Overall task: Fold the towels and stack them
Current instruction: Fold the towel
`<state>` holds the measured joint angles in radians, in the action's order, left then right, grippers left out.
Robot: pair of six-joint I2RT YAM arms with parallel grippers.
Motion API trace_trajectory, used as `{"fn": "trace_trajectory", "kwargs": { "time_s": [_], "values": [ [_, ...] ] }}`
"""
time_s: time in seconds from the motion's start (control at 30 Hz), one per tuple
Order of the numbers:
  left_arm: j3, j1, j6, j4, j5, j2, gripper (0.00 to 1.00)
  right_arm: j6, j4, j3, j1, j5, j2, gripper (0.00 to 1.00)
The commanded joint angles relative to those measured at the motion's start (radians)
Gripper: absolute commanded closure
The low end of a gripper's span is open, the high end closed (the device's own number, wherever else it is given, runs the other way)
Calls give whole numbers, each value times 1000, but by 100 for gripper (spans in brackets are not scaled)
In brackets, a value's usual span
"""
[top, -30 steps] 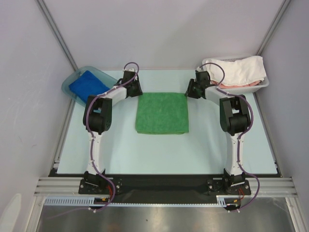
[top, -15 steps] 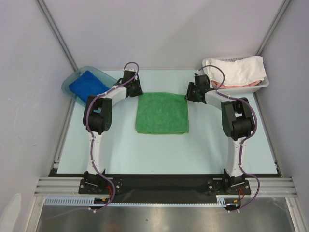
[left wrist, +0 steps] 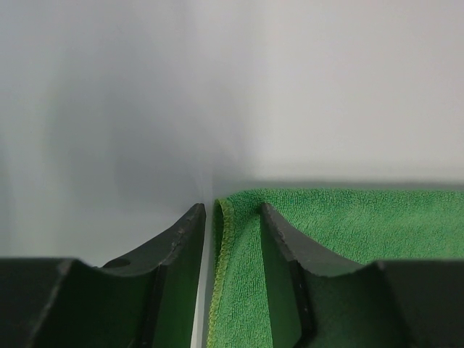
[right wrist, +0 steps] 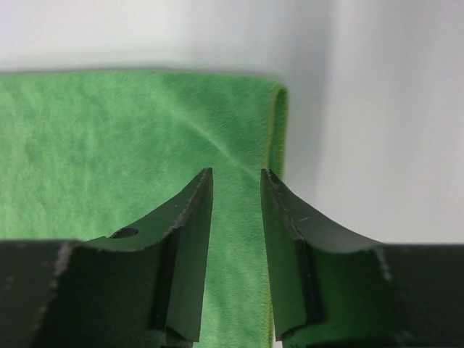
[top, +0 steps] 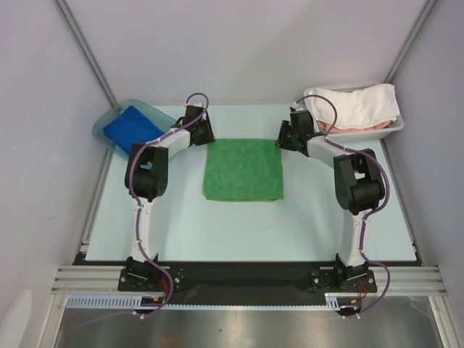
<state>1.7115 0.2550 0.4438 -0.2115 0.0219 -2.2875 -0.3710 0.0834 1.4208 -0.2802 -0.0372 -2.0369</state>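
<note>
We find the green towel (top: 242, 170) lying folded flat at the middle of the table (top: 181, 217), between the two arms. The left gripper (left wrist: 232, 210) sits at its far left corner, jaws parted, the hem showing in the gap. The right gripper (right wrist: 237, 174) sits over the far right corner, jaws likewise parted. The blue towel (top: 130, 128) lies in the clear bin (top: 109, 114) at far left.

Upper left in the overhead view, the left arm (top: 165, 139) is covering what looks like a corner of the blue towel (top: 129, 127). Upper right, the white cloth (top: 355, 104) is burying most of the pinkish item (top: 348, 129). In both wrist views the green towel (left wrist: 362, 232) is running off the bottom edge.
</note>
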Motion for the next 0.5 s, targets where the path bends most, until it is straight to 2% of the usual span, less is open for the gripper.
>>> {"fn": "trace_trajectory", "kwargs": {
  "time_s": [0.0,0.13,0.47],
  "values": [
    [33,-5,-2,-40,-11,-17,58,10,-22,12,-33,-16,40,63],
    [34,-5,-1,-43,-11,-21,61,10,-17,46,-40,-43,-15,69],
    [40,-5,1,-51,-7,-27,63,24,50,214,-7,-38,-166,71]
  ]
}}
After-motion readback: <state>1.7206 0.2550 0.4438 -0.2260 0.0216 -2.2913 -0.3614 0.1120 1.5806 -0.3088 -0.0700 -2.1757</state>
